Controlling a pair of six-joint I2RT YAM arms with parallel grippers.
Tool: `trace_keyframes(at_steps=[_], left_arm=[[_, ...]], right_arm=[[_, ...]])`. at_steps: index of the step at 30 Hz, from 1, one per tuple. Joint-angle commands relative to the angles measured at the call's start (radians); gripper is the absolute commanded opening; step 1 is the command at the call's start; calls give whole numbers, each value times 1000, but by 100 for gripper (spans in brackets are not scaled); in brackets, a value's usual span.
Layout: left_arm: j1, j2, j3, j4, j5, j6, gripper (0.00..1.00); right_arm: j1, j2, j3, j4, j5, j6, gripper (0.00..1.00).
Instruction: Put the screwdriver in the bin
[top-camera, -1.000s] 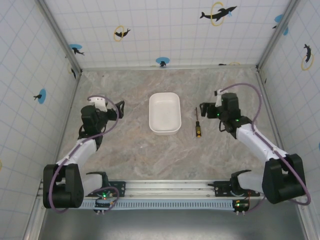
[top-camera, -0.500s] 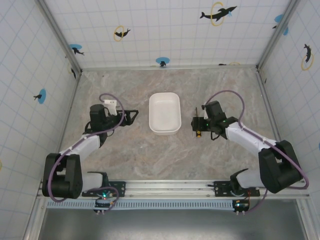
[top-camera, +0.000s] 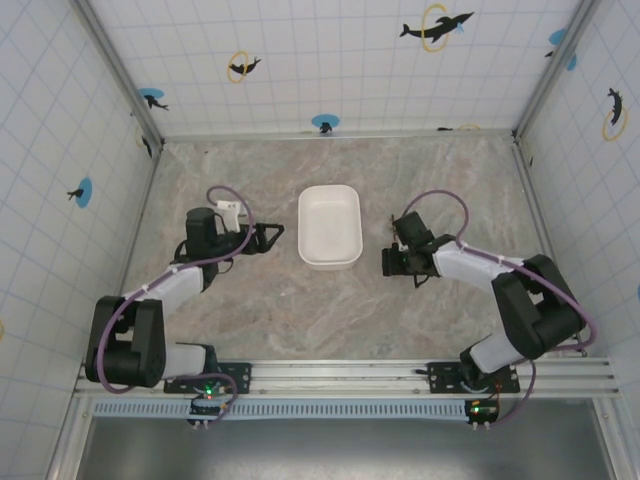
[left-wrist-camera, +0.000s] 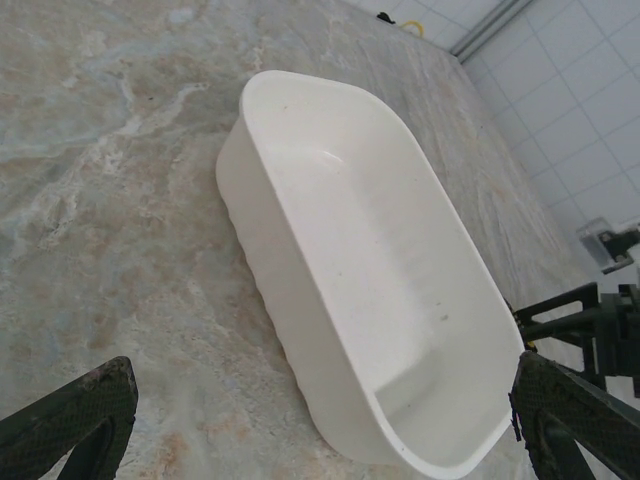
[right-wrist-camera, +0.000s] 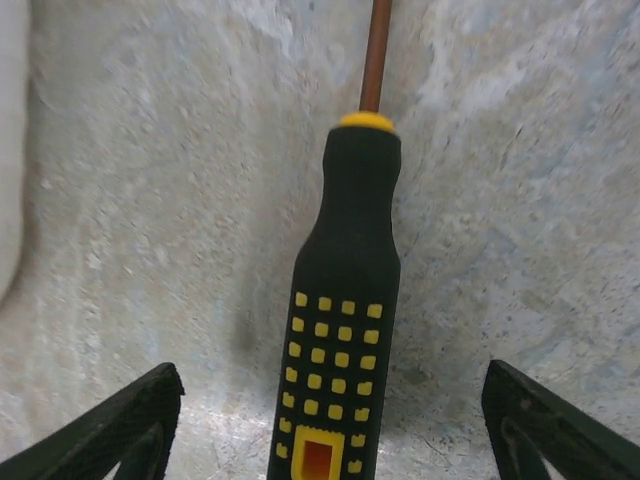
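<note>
The screwdriver lies flat on the marble table, its black handle with yellow squares pointing toward the right wrist camera and its thin shaft pointing away. My right gripper is open, one finger on each side of the handle and not touching it. From above, the right gripper sits low over the screwdriver, just right of the bin and covering most of the tool. The white bin is empty. My left gripper is open, just left of the bin and pointing at its side.
The bin's white edge shows at the left of the right wrist view. The right arm's dark gripper stands beyond the bin in the left wrist view. Tiled walls enclose the table on three sides.
The right gripper has swung left and dropped down over the screwdriver, now straddling its handle. The left gripper has crept right, closer to the bin.
</note>
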Motion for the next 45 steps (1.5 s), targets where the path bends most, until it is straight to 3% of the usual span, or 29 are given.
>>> trace_keyframes(at_steps=[1, 18, 32, 40, 45], left_arm=[[-5, 11, 32, -9, 29, 1, 98], [-5, 12, 45, -32, 31, 11, 98], [-6, 12, 47, -45, 29, 16, 98], [-6, 16, 71, -98, 25, 50, 98], [-5, 15, 76, -108, 1, 62, 98]], right_arm=[[8, 21, 59, -17, 14, 10, 72], [11, 95, 101, -29, 36, 6, 47], [7, 54, 117, -69, 47, 32, 1], [-44, -139, 225, -90, 33, 73, 0], [-30, -243, 335, -24, 97, 118, 0]])
